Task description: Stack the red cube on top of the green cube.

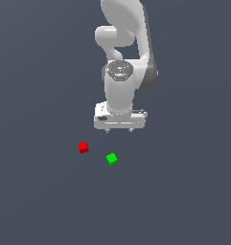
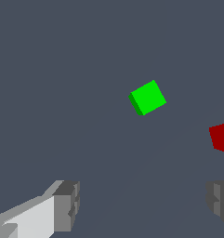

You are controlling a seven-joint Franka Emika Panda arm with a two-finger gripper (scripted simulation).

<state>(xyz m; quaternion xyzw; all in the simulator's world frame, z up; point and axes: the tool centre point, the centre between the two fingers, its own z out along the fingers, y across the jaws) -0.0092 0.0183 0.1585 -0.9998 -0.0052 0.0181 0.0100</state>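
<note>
The red cube [image 1: 83, 147] lies on the dark floor, toward the exterior view's left of the green cube [image 1: 111, 159]; a short gap separates them. My white gripper [image 1: 119, 130] hangs above and behind both cubes, touching neither. In the wrist view the green cube [image 2: 148, 97] sits in the middle and the red cube [image 2: 221, 137] is cut by the frame edge. The two grey fingertips [image 2: 67, 204] stand wide apart with nothing between them, so the gripper [image 2: 143, 204] is open.
The plain dark grey floor [image 1: 40, 201] surrounds the cubes. The white arm [image 1: 124, 57] rises behind the gripper. No other objects show.
</note>
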